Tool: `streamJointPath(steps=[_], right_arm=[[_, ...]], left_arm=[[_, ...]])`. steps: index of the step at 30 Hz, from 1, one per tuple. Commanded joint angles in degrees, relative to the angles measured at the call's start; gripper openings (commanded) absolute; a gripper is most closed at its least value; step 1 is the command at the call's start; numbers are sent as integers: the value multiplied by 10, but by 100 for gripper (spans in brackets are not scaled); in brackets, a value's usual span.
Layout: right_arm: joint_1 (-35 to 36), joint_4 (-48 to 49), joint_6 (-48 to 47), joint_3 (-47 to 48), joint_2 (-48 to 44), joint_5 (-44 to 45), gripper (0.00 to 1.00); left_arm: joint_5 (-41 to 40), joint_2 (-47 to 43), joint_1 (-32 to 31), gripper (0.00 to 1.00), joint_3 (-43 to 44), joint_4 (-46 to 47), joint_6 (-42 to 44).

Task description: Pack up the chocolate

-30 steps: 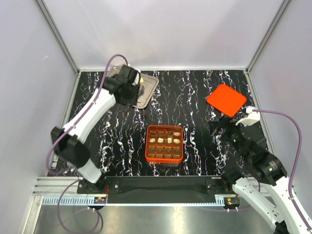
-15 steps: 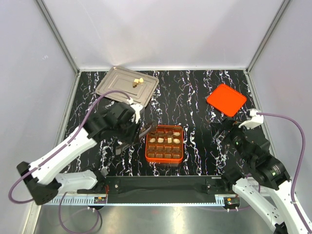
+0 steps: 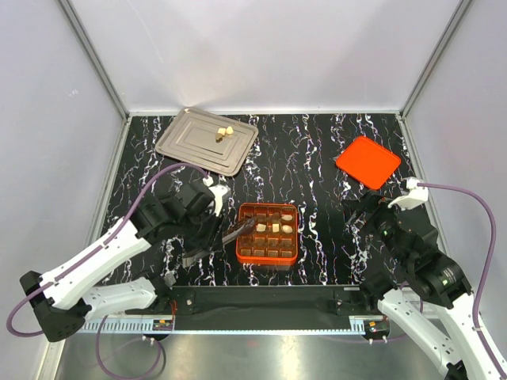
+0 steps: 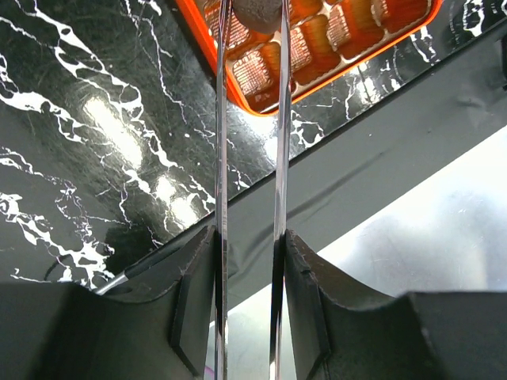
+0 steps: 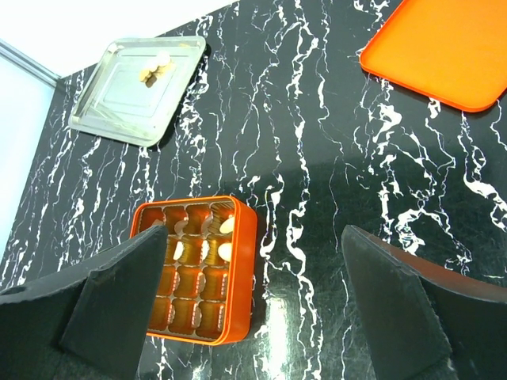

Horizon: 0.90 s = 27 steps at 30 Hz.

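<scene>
The orange box (image 3: 293, 237) holds several chocolate pieces, cream (image 3: 287, 218) and dark, in its brown grid cells. My left gripper (image 3: 215, 245) reaches over the box's left edge. In the left wrist view its thin metal blades (image 4: 221, 119) are shut on a dark chocolate piece (image 4: 255, 9) above the box (image 4: 333, 55). Three pieces (image 3: 224, 133) remain on the silver tray (image 3: 186, 142). My right gripper (image 3: 366, 212) is open and empty to the right of the box (image 5: 238, 277).
The orange lid (image 3: 367, 161) lies at the back right, also in the right wrist view (image 5: 436, 47). The tray (image 5: 119, 103) sits at the back left. A black rail (image 3: 261, 299) runs along the table's near edge. Grey walls enclose three sides.
My left arm has swung from the tray at the back down to the box's left edge, carrying the dark piece. The right arm has barely moved.
</scene>
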Motion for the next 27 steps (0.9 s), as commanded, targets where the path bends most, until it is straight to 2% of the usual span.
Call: streamJointPath(steps=[1,16,27], right_arm=[[2,-3,5,18,-5,14,100],[2,-13,-1,31,-16,19,100],[2,-13,-1,31,-19,22,100]], left_arm=[[3,0,-4,40,-1,21,-12],[-9,35,-5,40,-12,27,-8],[-39,50,-5,47,27,4,-4]])
